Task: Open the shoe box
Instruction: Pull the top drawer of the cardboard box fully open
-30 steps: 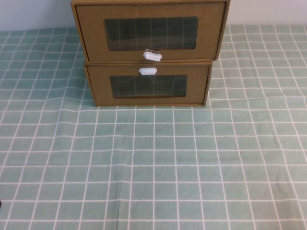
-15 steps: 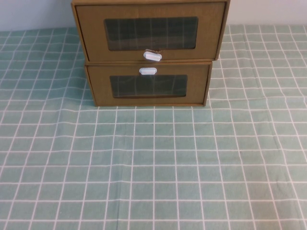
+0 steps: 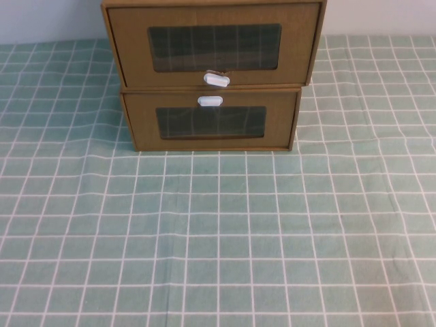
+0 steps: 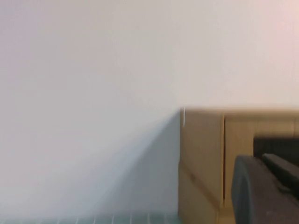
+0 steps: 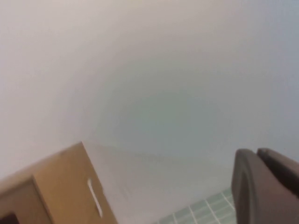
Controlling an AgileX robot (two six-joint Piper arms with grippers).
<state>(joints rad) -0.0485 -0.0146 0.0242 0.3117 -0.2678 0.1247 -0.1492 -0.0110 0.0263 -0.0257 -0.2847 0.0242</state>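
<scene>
Left tool [image 4: 268,186]: only a dark blurred piece of it shows, in the left wrist view; cannot tell whether it is open or closed. It is held up off the tabletop and looks toward a pale wall [image 4: 93,93], with a brown side corner of the shoe box stack just beyond it. Right tool [image 5: 266,186]: closed, again just a dark rounded piece in its own wrist view. It is raised and aimed at the same wall, well apart from the box corner seen there, which carries a thin white strip [image 5: 95,198]. A bit of green checked cloth shows under it. High view: two brown cardboard boxes are stacked at the far middle of the tabletop [image 3: 218,238], close to the wall. The upper shoe box [image 3: 129,48] sits directly on the lower shoe box [image 3: 139,126] and is somewhat wider, overhanging on both sides. Each front has a dark rectangular window, and both fronts sit flush, shut. The upper handle [image 3: 216,80] is white, at the bottom middle of its front, slightly tilted. The lower handle [image 3: 210,101] is white, at the top middle of its front, level. The two handles are near each other, not touching. The cloth is green with white grid lines and covers the whole tabletop, lightly wrinkled.
</scene>
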